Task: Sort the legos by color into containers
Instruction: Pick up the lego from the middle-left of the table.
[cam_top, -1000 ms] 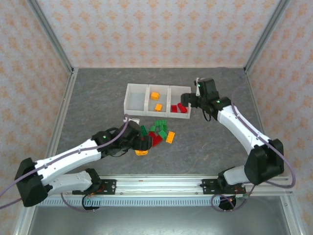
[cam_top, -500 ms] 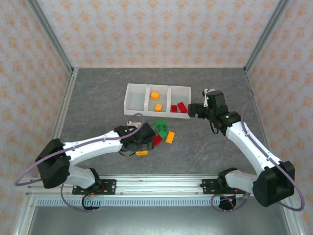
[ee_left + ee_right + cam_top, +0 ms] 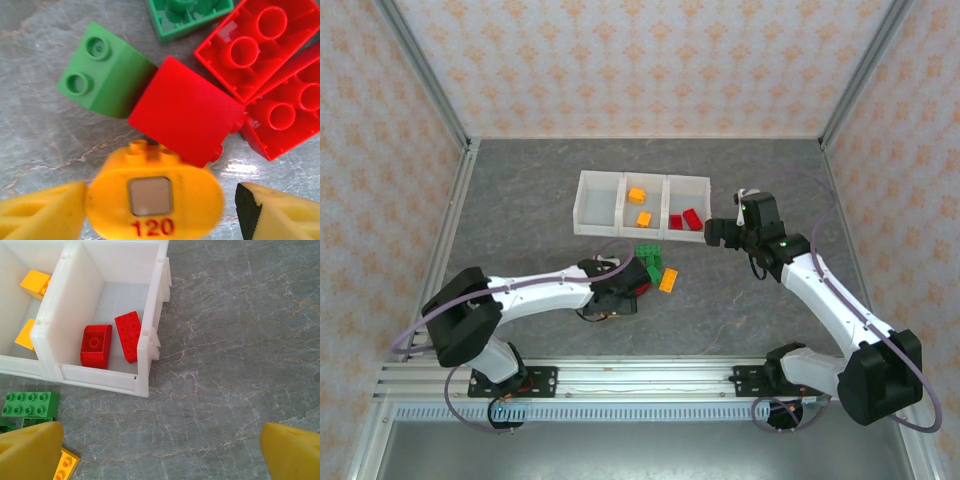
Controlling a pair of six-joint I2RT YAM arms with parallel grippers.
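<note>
Orange-yellow and glossy, the round plastic lego piece [image 3: 155, 197], with a grey square inset and a red printed number, sits on the tabletop at the near edge of the loose pile. The left gripper [image 3: 160, 215] has swung in and dropped onto it in the last second, jaws narrowing from wide. Its left yellow finger [image 3: 45, 210] now touches the piece's side and the right yellow finger [image 3: 280, 210] is a sliver short, so there's no clamp yet. That looks like the next orange pick just starting. Pressed against the piece is a smooth-faced red brick [image 3: 182, 117], then a green sloped brick [image 3: 102, 77] with two studs and a red hollow-side-up brick [image 3: 250, 45], all hard shiny plastic on the grey veined tabletop [image 3: 40, 135]. Further out stand the three joined white translucent square bins [image 3: 100, 377], with two orange bricks [image 3: 637, 194] in the middle one and two red bricks [image 3: 95, 345] in the right one. The right gripper [image 3: 160, 450], jaws spread wide and holding nothing, has pulled back from over that red bin, its delivery apparently done.
</note>
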